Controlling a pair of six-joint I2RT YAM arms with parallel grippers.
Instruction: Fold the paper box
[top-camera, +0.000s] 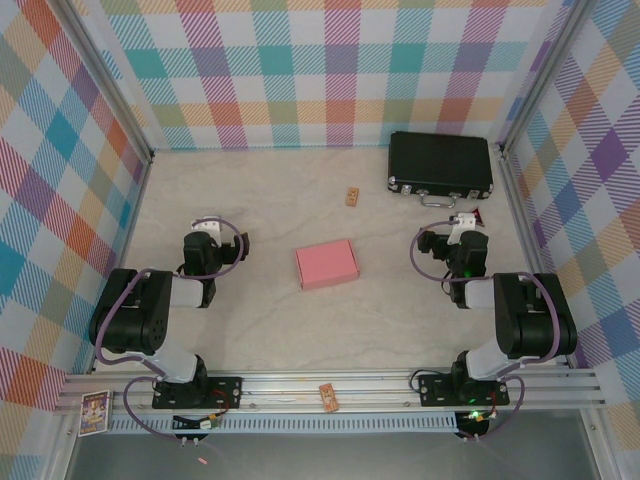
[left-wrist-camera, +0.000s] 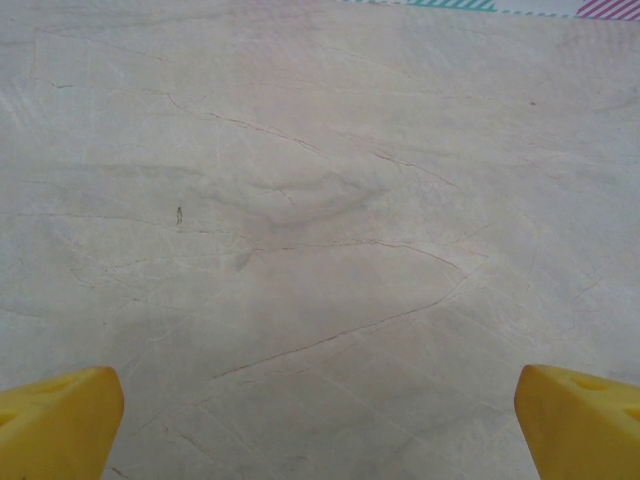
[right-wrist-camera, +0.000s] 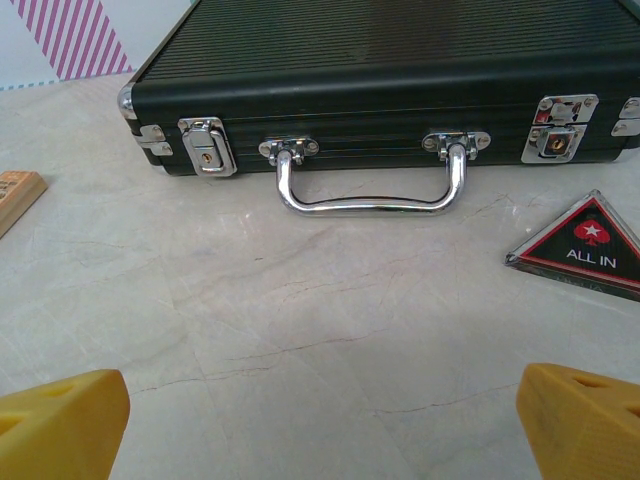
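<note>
Box (top-camera: 326, 264) sits on worktop (top-camera: 270, 190) between the arms, long axis running roughly from left fingers (left-wrist-camera: 60, 420) across to right fingers (right-wrist-camera: 60, 420); both sets spread wide, empty, about equally near, right facing case (right-wrist-camera: 400, 80) instead.

Bright, even light from above — worktop (top-camera: 260, 330) shadows soft, faint. Left wrist pic hazy, low contrast; left claw (left-wrist-camera: 320, 425) tips blurry. Right wrist sharper — glints on chrome handle (right-wrist-camera: 370, 207).
</note>
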